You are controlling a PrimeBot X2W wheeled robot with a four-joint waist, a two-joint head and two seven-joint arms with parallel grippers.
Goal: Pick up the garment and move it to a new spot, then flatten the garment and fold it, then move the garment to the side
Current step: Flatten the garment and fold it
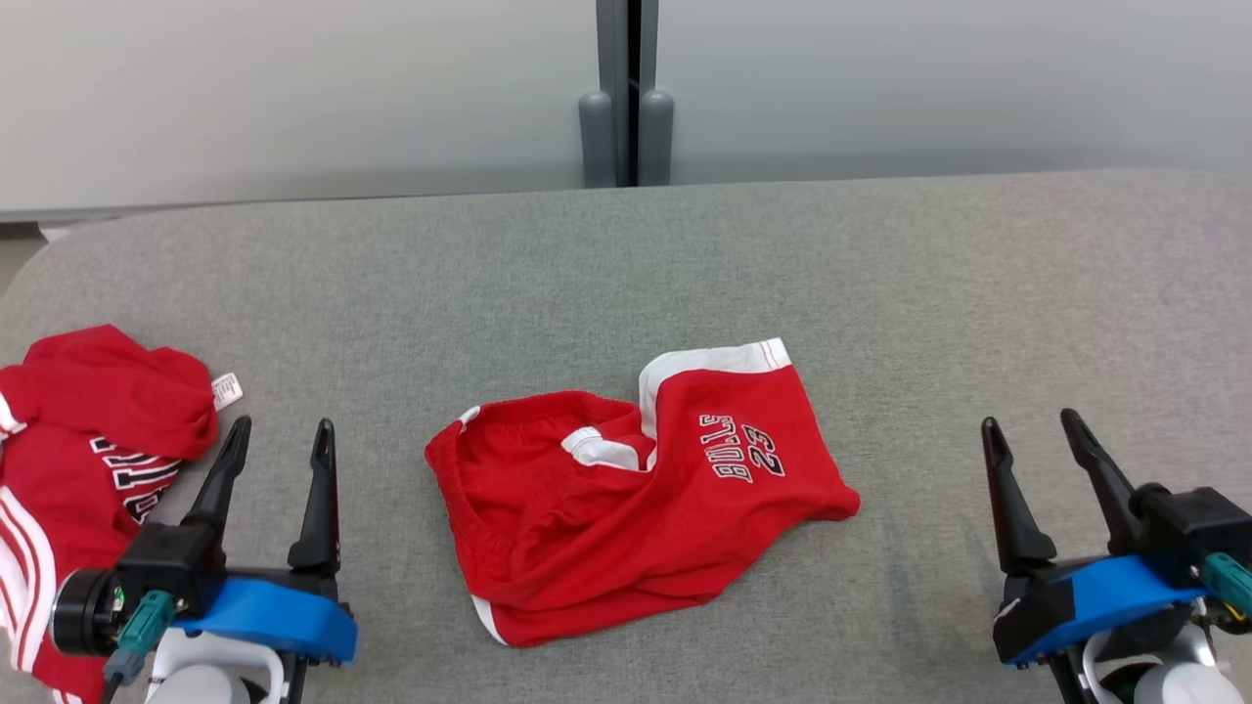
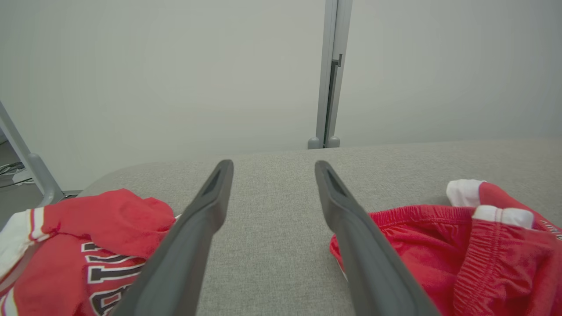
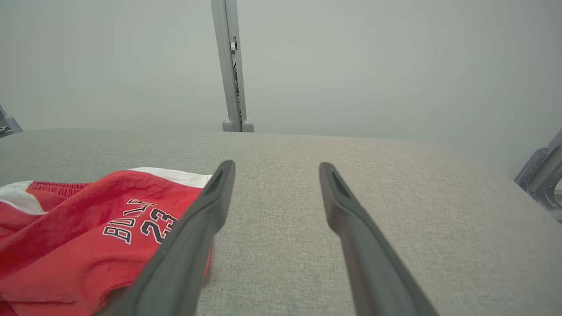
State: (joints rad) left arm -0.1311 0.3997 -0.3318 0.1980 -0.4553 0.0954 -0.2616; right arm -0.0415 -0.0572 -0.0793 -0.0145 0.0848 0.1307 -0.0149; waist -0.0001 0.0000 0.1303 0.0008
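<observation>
The garment [image 1: 636,489] is a pair of red shorts with white trim and black "BULLS 23" lettering, lying crumpled in the middle of the grey padded table [image 1: 685,264]. The shorts also show at the right of the left wrist view [image 2: 461,250] and at the left of the right wrist view [image 3: 88,228]. My left gripper [image 1: 281,437] hovers open to the left of the shorts, nothing between its fingers. My right gripper [image 1: 1029,425] stands open well to the right of them, also empty. Both pairs of fingers point toward the table's far edge.
A second red garment [image 1: 88,469] with white stripes and black lettering lies bunched at the table's left edge, just left of my left gripper [image 2: 272,169]. A grey wall with a vertical post [image 1: 626,93] rises behind the table. Bare grey padding stretches on the right [image 3: 395,184].
</observation>
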